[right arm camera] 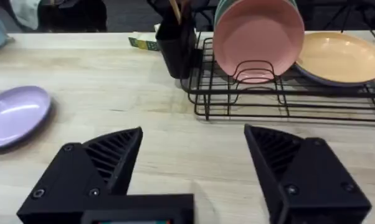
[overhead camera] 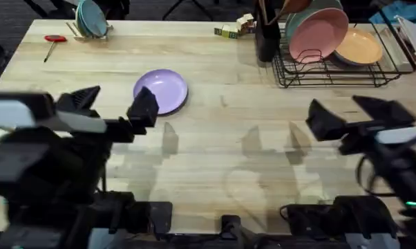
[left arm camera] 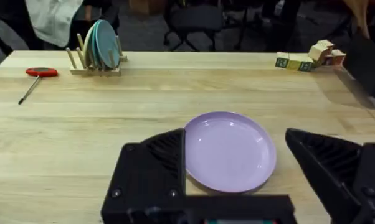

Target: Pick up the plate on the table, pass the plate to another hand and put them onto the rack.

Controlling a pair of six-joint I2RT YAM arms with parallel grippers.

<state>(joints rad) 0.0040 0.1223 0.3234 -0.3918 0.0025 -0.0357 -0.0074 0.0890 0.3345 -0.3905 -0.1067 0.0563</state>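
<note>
Left gripper (overhead camera: 115,104) above table (overhead camera: 215,159), jaws spread beside plate (overhead camera: 161,90); right gripper (overhead camera: 350,114) jaws spread, empty

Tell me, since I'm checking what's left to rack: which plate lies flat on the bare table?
The purple plate, alone on the table. The pink plate stands in the black rack; the orange plate lies in it.

Plate (overhead camera: 161,90) flat on table (overhead camera: 215,159), left of centre. Rack (overhead camera: 332,66) at far right, holding upright and flat plates. Small rack (overhead camera: 90,21) far left.
</note>
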